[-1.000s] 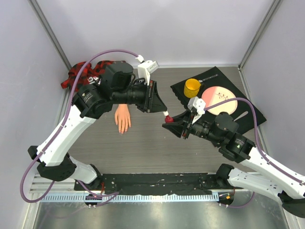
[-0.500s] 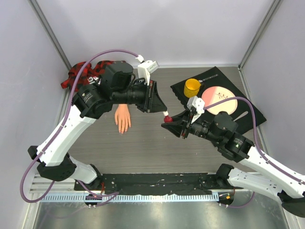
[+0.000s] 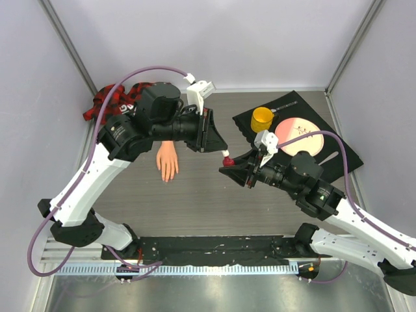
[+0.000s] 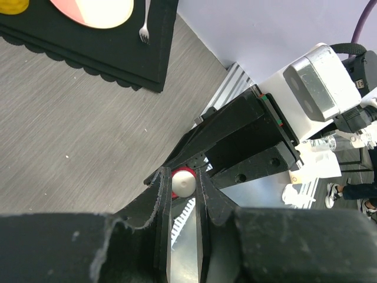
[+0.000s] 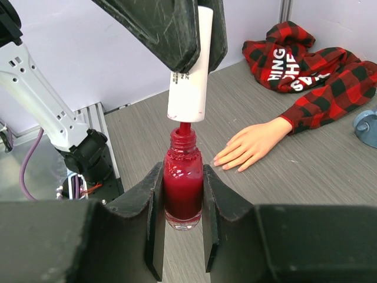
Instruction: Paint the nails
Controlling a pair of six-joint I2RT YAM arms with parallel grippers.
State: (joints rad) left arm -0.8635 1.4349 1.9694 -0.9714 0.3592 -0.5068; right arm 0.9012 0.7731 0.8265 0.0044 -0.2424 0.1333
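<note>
peach mannequin hand [image 3: 166, 159] flat on table [image 3: 195, 201], nails [image 3: 168, 177] pointing toward near edge

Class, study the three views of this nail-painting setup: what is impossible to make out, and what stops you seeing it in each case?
- Nails: right wrist view, too small to tell whether any is painted.
- Brush tip: right wrist view, hidden inside the polish bottle.
- Print on the cap: right wrist view, partly covered by the left gripper, too small to read.
- Blue object: right wrist view, cut off by the right edge.
</note>
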